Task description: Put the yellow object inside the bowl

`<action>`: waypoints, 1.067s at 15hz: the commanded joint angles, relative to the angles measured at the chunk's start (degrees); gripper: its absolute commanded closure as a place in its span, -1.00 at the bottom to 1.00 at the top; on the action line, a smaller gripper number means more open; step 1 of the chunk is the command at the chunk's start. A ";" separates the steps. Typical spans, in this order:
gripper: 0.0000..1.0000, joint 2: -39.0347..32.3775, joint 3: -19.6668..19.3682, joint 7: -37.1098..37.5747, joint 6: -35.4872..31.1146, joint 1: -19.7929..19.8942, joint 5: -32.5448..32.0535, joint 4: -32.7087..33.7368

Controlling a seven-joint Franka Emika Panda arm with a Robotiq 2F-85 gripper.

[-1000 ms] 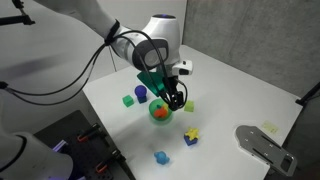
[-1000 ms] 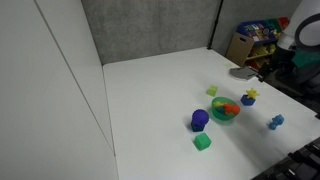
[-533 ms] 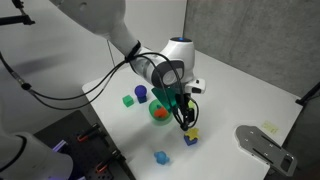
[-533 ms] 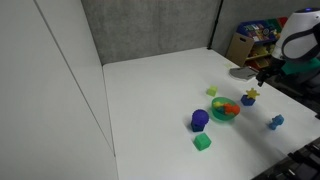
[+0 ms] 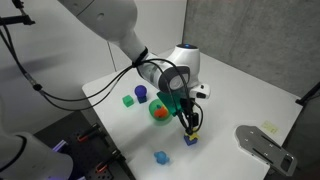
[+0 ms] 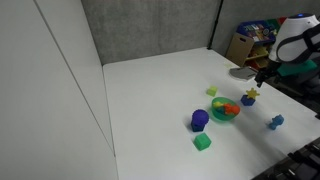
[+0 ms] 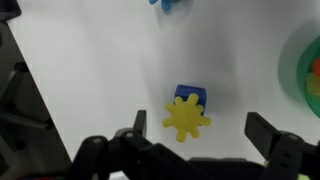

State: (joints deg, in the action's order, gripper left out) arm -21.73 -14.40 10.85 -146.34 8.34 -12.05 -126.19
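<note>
The yellow object [image 7: 186, 117] is a small star-like piece resting on top of a blue cube [image 7: 191, 96]; it shows in both exterior views [image 5: 193, 132] [image 6: 250, 95]. The green bowl with an orange-red inside [image 5: 160, 113] [image 6: 226, 110] stands just beside it, and its rim is at the right edge of the wrist view [image 7: 308, 70]. My gripper [image 7: 200, 128] is open, pointing down right above the yellow object, with one finger on each side of it and not touching it. It also shows in an exterior view [image 5: 190, 124].
A blue ball [image 6: 199, 120], a green cube [image 6: 202, 142] and a pale yellow-green cube [image 6: 212, 91] stand round the bowl. A light blue piece [image 5: 161, 157] lies near the table's front edge. A grey plate [image 5: 262, 146] lies at the table's corner.
My gripper has moved from above the bowl across to the yellow object and come down over it. The objects have not moved.
</note>
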 commanded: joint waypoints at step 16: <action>-1.00 -13.10 1.38 -3.22 -21.28 2.39 10.13 2.71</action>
State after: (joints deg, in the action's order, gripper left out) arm -32.21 -13.55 9.27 -165.26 10.09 -3.48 -125.60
